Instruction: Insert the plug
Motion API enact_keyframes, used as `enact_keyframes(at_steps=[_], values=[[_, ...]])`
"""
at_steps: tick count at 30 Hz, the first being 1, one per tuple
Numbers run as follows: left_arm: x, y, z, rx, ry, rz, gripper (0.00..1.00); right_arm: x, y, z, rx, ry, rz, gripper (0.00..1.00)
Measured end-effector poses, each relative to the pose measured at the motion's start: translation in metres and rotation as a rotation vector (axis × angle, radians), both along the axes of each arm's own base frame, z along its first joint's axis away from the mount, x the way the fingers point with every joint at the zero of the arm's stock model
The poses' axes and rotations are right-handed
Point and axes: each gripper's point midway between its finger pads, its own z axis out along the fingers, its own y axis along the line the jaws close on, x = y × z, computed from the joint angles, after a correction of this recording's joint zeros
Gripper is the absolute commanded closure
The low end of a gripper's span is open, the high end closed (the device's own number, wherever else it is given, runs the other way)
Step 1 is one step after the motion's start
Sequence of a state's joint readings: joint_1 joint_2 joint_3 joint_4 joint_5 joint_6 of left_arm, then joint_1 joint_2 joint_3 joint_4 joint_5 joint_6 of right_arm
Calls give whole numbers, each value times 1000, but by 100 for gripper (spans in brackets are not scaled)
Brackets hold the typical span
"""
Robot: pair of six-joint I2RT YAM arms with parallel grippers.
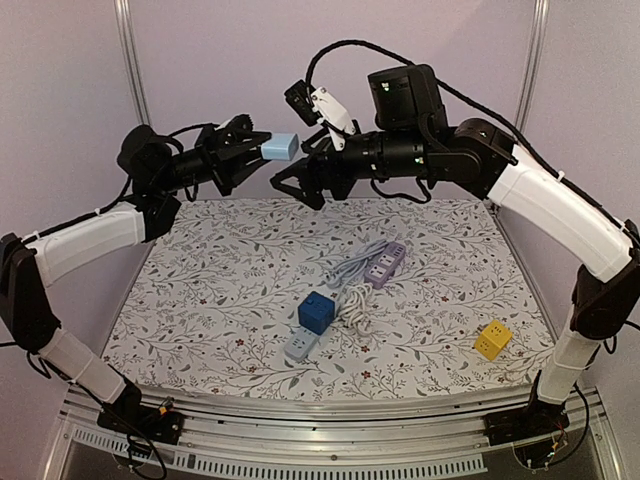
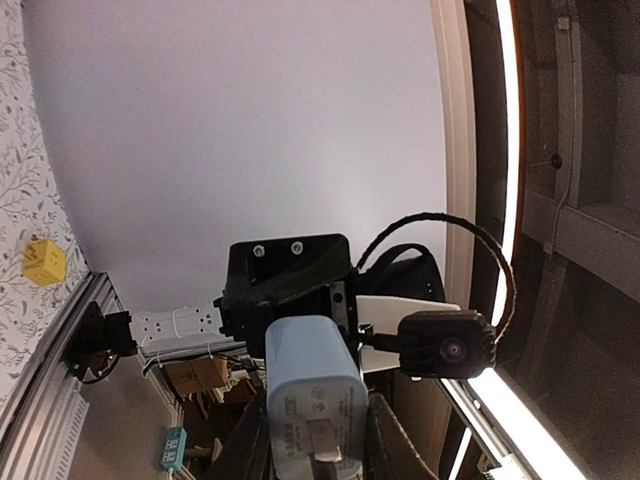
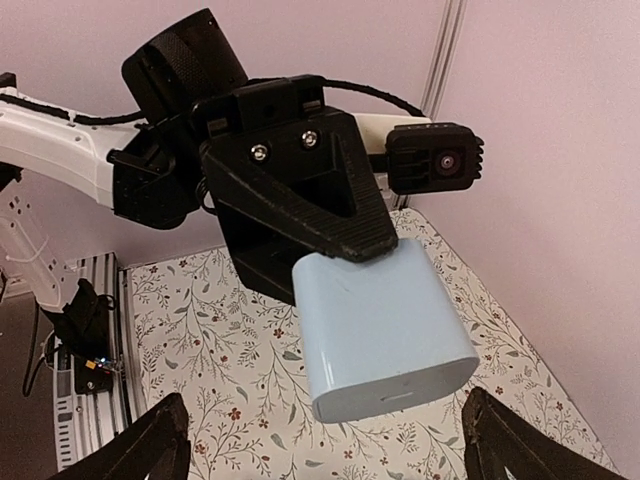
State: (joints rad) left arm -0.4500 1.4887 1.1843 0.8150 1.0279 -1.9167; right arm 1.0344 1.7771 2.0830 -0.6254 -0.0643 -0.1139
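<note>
My left gripper (image 1: 262, 152) is shut on a light blue plug adapter (image 1: 279, 147) and holds it high above the far side of the table, pointing right. The adapter fills the lower middle of the left wrist view (image 2: 312, 395), its prongs folded against its face. My right gripper (image 1: 292, 186) is open and empty, facing the adapter from the right, close but apart. In the right wrist view the adapter (image 3: 385, 330) sits between my spread fingertips (image 3: 150, 445). A purple power strip (image 1: 383, 263) with a white cord lies mid-table.
A dark blue cube socket (image 1: 316, 311) and a pale blue adapter (image 1: 300, 345) lie near the cord (image 1: 352, 303) at centre. A yellow cube socket (image 1: 493, 340) sits at the right front. The floral mat (image 1: 220, 290) covers the table.
</note>
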Motion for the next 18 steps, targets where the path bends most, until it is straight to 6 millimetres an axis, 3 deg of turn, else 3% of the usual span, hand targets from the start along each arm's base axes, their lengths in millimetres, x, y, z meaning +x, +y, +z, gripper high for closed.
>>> enact_keyframes(at_steps=[10, 18], values=[[-11, 12, 20, -117, -89, 26, 100, -13, 9, 33, 120, -68, 99, 14], [-20, 10, 24, -134, -121, 5, 100, -15, 10, 36, 135, -72, 117, 14]])
